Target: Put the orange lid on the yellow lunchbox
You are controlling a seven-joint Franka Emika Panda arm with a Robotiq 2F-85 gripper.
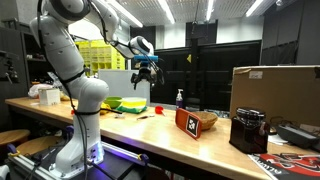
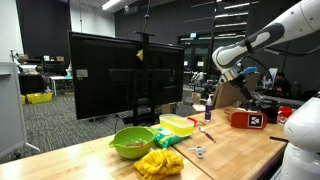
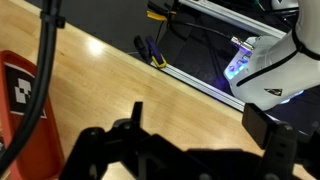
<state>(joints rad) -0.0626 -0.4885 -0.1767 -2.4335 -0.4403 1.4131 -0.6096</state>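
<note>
Orange lid (image 1: 187,121) sits low on the table (image 1: 150,130), well below the gripper (image 1: 146,75) and off to one side. It looks tilted against the tan bowl (image 1: 207,118), and that's the danger: pinch a leaning lid off-centre and it could slip or shove the bowl. The gripper hangs high, jaws apart, empty. Yellow lunchbox (image 2: 178,124) waits below on the opposite side, near the green bowl (image 2: 132,142). A skewed drop could miss its rim.

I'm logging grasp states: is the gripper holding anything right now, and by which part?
Nothing is held. The gripper hangs in the air, jaws apparently apart, with nothing between them in the wrist view.
</note>
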